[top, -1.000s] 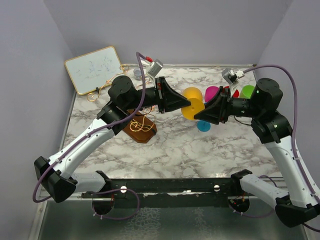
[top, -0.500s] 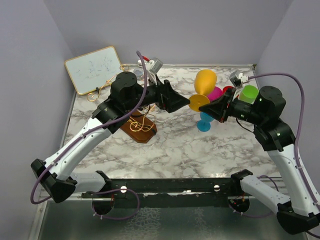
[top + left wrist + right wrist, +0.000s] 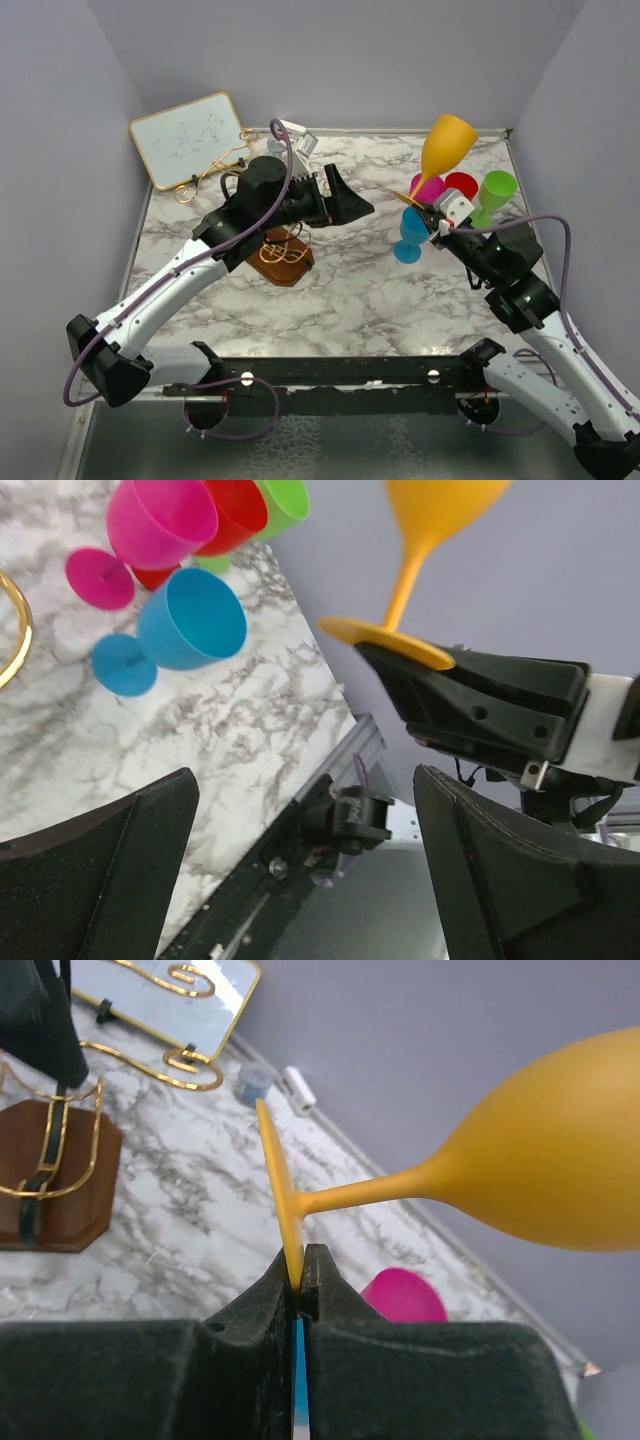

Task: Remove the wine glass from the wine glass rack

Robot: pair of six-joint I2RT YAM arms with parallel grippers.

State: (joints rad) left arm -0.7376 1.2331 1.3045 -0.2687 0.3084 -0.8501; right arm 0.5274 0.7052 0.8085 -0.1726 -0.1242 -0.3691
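Glass (image 3: 447, 143) is up in the air, right gripper (image 3: 420, 203) clamped on the rim of its foot, stem and bowl rising away from the jaws toward the back wall. Left gripper (image 3: 352, 198) gapes wide, empty, nearby. Rack (image 3: 281, 250) sits well apart, leftward.

A whiteboard (image 3: 188, 138) leans back-left; four coloured goblets (image 3: 192, 618) cluster, perhaps touching.

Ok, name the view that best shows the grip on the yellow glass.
Right wrist: the right hand is shut on the thin foot of the yellow glass, close up. The top view shows that pinch small; the left wrist view shows the foot from the side, bowl cropped.
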